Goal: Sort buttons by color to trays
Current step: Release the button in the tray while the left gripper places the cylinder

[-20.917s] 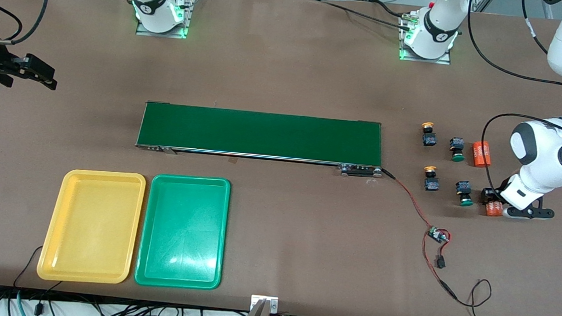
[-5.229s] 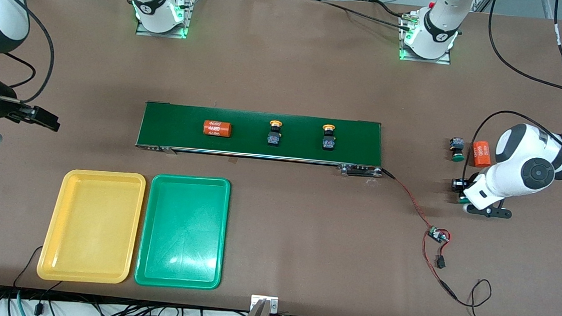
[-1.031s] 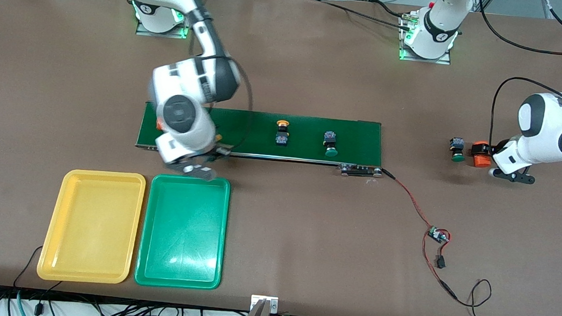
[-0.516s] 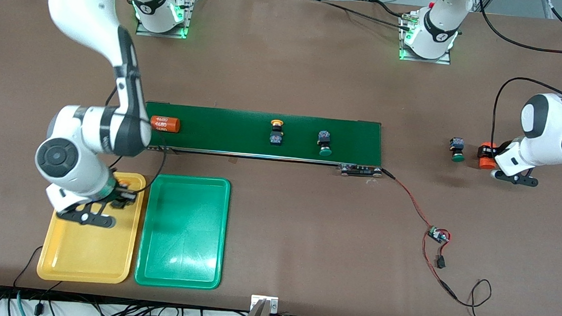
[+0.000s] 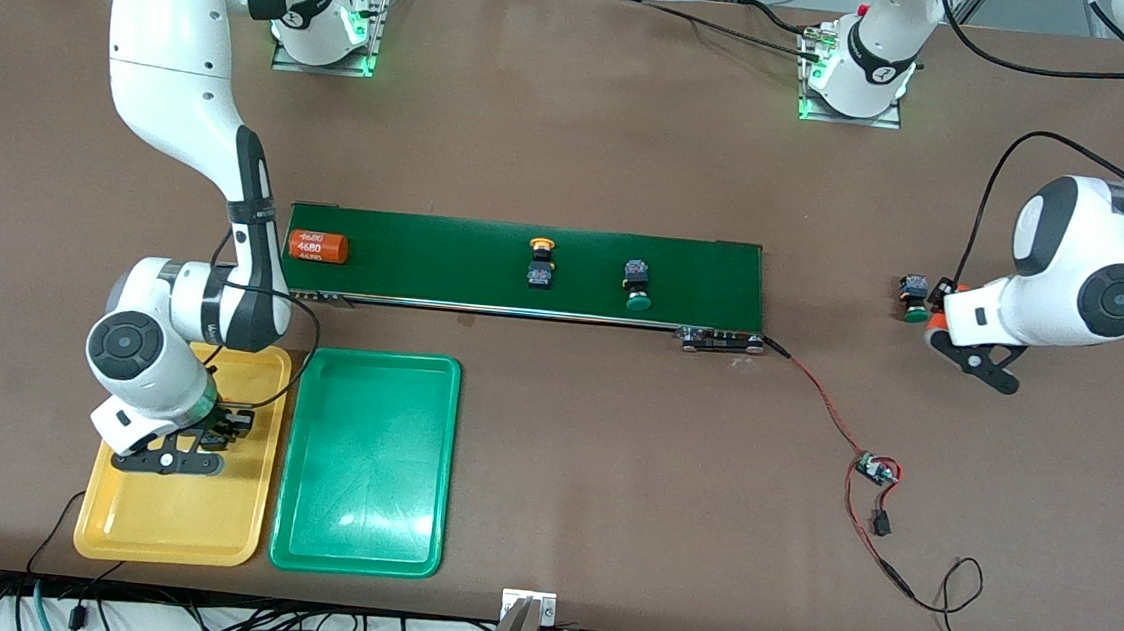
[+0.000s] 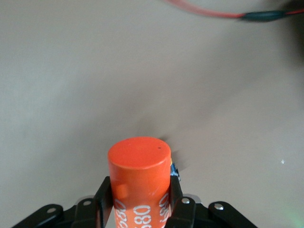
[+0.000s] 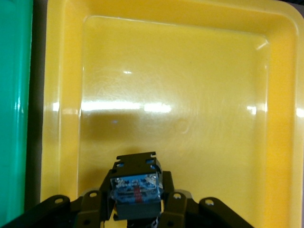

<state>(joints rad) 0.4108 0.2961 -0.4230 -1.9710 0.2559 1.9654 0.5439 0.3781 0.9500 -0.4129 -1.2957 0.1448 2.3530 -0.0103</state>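
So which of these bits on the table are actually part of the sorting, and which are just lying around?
Part of the job:
- yellow tray, green tray
- button in the right gripper, over the yellow tray
- yellow-capped button and green-capped button on the belt
- green-capped button at the left arm's end

- conveyor belt
- orange cylinder on it
- orange cylinder in the left gripper

Just there:
- wired circuit board

2 buttons (image 5: 541,262) on belt; yellow tray (image 5: 145,513), green tray (image 5: 362,500) adjacent.

Brown table (image 5: 584,157), green conveyor belt (image 5: 706,267), yellow tray (image 5: 154,524), green tray (image 5: 364,470), two green-capped buttons (image 5: 915,295), red wiring (image 5: 861,469)
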